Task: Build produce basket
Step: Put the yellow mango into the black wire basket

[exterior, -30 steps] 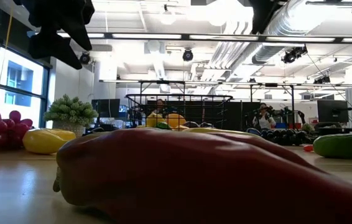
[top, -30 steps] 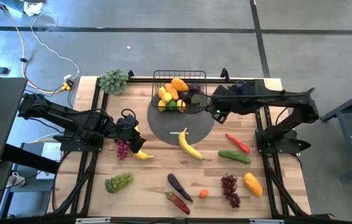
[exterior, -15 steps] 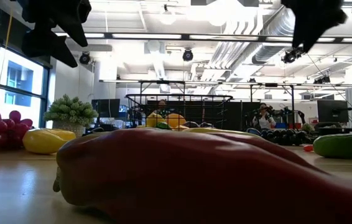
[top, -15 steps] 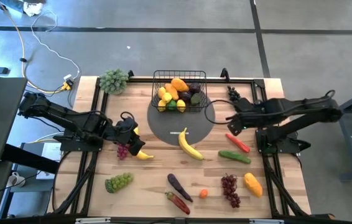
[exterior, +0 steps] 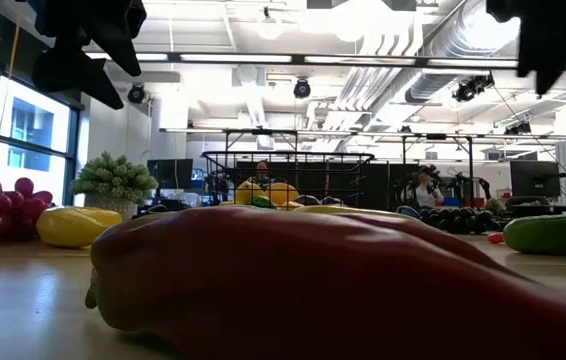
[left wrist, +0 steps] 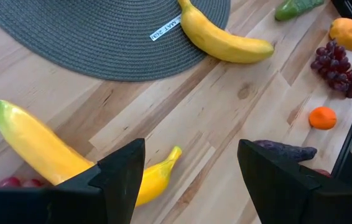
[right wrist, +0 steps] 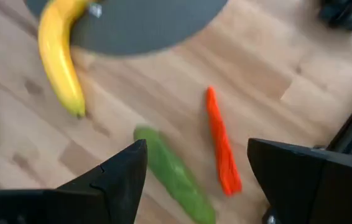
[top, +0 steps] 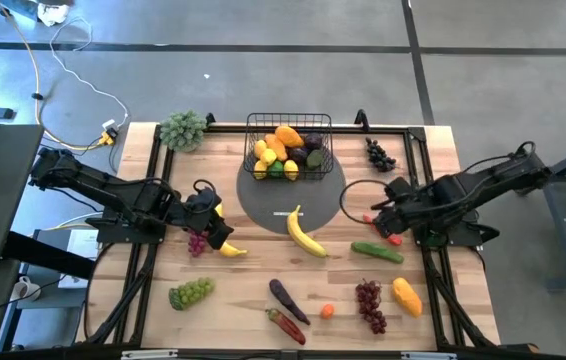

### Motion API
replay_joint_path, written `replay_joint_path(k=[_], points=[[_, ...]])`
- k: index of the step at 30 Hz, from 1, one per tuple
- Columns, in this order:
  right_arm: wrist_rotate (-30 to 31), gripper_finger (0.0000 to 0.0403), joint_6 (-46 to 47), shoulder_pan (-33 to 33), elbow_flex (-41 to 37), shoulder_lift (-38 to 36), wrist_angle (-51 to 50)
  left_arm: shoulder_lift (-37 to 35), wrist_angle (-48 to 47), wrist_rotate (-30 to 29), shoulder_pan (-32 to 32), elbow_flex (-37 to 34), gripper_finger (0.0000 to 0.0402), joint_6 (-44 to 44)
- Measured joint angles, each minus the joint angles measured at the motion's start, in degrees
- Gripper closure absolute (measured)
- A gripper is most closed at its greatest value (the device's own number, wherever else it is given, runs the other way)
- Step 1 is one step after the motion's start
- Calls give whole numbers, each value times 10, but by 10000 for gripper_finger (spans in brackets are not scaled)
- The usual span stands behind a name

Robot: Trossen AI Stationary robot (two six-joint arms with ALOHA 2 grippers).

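The black wire basket (top: 288, 148) stands on the far part of the round grey mat (top: 291, 200) and holds yellow, orange, green and dark produce. My left gripper (top: 218, 228) hangs open above a yellow banana (left wrist: 45, 152) beside red grapes (top: 197, 241), its fingers clear of it. My right gripper (top: 383, 214) is open above a long red pepper (right wrist: 221, 149), which lies on the wood next to a cucumber (right wrist: 175, 176). Another banana (top: 305, 235) lies half on the mat's near edge. In the low view both grippers hang high above the table.
Loose on the table are green grapes (top: 191, 292), an eggplant (top: 288, 300), a red pepper (top: 285, 325), a small orange (top: 327, 311), red grapes (top: 369, 303), a mango (top: 407, 296) and dark grapes (top: 380, 155). A leafy bunch (top: 183, 130) stands at the far left.
My right gripper has swung from beside the basket toward the table's right and near edges, sinking and rolling as it went, and now hangs over the red pepper. Its fingers have stayed open. No produce has moved.
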Motion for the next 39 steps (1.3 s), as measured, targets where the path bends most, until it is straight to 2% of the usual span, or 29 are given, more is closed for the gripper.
replay_joint_path(k=[7,15,26,39], points=[[-96,144,25,42,-48,0,32,0,0,0,0,0,154,0],[-195,143,71,79,-94,0,65,0,0,0,0,0,154,43],[-257,143,155,160,-109,29,108,0,0,51,0,0,154,71],[-306,143,243,228,-109,127,190,0,0,52,0,0,154,71]])
